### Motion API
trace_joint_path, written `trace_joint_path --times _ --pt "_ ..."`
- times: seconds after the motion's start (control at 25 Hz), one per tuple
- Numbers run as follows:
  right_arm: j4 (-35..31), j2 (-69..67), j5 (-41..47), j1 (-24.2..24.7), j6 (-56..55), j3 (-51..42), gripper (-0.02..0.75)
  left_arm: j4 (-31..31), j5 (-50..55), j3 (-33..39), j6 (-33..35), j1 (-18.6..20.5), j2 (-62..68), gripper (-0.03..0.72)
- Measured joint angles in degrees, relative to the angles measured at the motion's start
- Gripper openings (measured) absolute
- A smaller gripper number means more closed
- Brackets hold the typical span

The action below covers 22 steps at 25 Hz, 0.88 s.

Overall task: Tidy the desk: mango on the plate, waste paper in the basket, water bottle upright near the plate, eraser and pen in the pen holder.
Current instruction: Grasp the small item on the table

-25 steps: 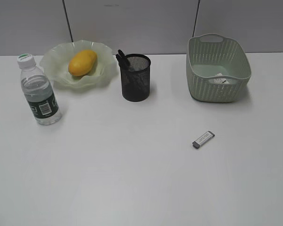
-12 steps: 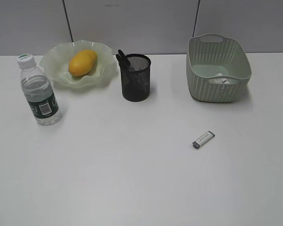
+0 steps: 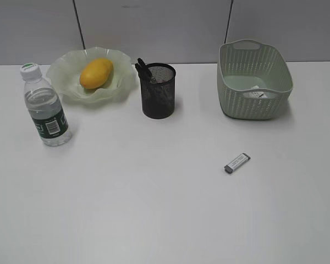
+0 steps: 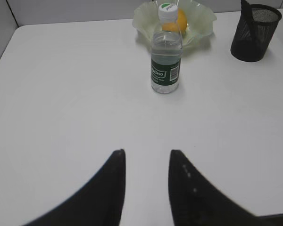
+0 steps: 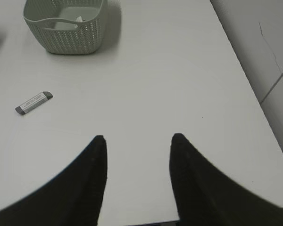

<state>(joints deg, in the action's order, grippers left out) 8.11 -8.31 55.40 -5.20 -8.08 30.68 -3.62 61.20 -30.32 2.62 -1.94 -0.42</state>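
The mango (image 3: 96, 73) (image 4: 180, 20) lies in the wavy pale-green plate (image 3: 63, 69) (image 4: 200, 21) at the back left. The water bottle (image 3: 45, 107) (image 4: 165, 52) stands upright just in front of the plate. Dark pens (image 3: 142, 69) stick out of the black mesh pen holder (image 3: 158, 91) (image 4: 253, 32). White waste paper (image 3: 258, 93) (image 5: 79, 19) lies inside the pale-green basket (image 3: 254, 80) (image 5: 66, 28). A grey-white eraser (image 3: 237, 163) (image 5: 34, 102) rests flat on the table. My left gripper (image 4: 146, 153) is open and empty, well short of the bottle. My right gripper (image 5: 139, 137) is open and empty, right of the eraser. Neither gripper shows in the exterior view.
The white table (image 3: 154, 209) ends at a grey partition wall (image 3: 154, 27) behind the objects. In the right wrist view the table's right edge (image 5: 247, 80) borders a grey wall.
Nothing on the table has moved in the exterior view. No arm enters that view.
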Motion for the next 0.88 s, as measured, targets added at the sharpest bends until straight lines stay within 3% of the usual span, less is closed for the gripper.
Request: trace_joint_path --times 0.48,0.88 --pt "-0.25 1.63 -0.03 2.95 -0.09 -0.17 0.359 0.00 0.00 0.00 0.00 0.00 0.00 0.241" --pt "-6.32 1.67 4.12 2.95 5.68 -1.71 0.358 0.00 0.00 0.00 0.00 0.00 0.00 0.241"
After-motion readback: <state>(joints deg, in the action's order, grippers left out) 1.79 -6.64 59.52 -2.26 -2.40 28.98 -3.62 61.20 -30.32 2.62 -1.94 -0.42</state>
